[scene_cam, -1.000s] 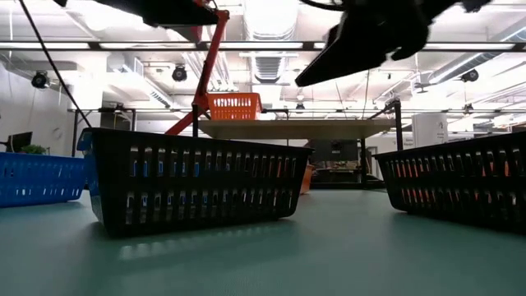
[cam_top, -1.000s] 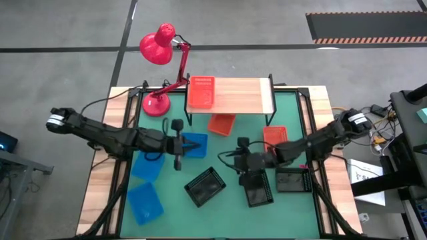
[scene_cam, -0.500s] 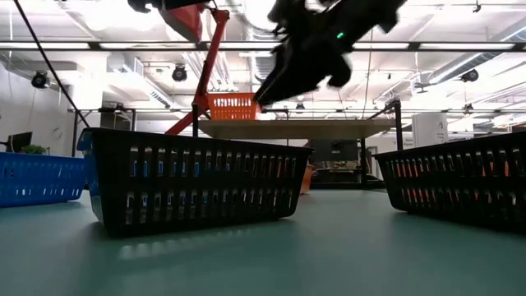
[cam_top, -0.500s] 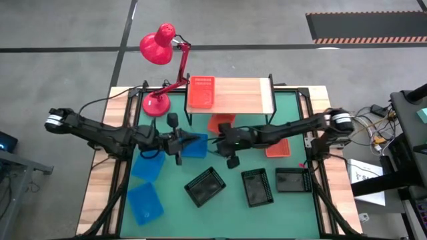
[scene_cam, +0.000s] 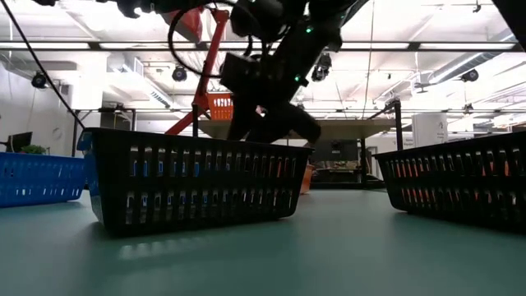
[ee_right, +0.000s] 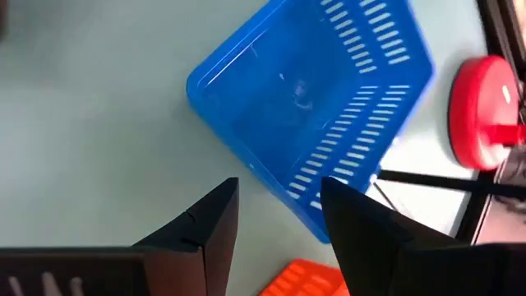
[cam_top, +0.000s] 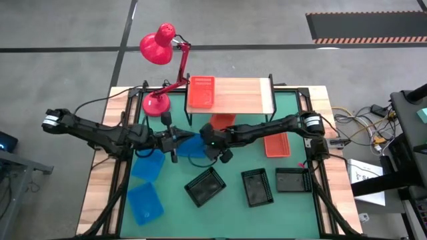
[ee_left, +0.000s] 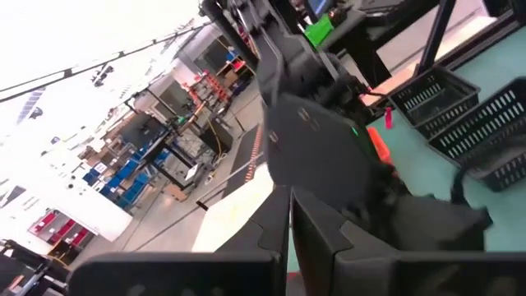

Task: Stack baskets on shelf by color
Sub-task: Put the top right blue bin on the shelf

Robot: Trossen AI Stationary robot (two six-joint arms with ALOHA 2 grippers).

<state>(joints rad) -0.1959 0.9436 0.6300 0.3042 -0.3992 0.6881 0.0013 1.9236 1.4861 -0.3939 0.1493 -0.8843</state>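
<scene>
A blue basket point(cam_top: 191, 148) point(ee_right: 312, 107) lies flat on the green table in front of the shelf point(cam_top: 243, 97). My right gripper point(cam_top: 209, 143) point(ee_right: 283, 218) hovers open just over that basket's right rim, slanting down. Left of the basket, my left gripper point(cam_top: 177, 139) point(ee_left: 288, 238) is shut and level, holding nothing. One orange basket point(cam_top: 201, 92) sits on the shelf's left end; another point(cam_top: 220, 123) lies at the shelf's foot, and one more point(cam_top: 277, 144) lies to the right. Two blue baskets point(cam_top: 147, 183) lie at the near left.
Three black baskets point(cam_top: 205, 186) point(cam_top: 257, 187) point(cam_top: 293, 180) stand along the near middle and right. A red desk lamp point(cam_top: 159, 73) has its base point(ee_right: 485, 111) at the far left, beside the shelf. The two arms meet nose to nose at the table's middle.
My right gripper has swept from above the black baskets toward the table's left and a little toward the far edge. It rolled its wrist, stayed open, and now stands over the middle blue basket. My left gripper has rolled in place. No basket has moved.
</scene>
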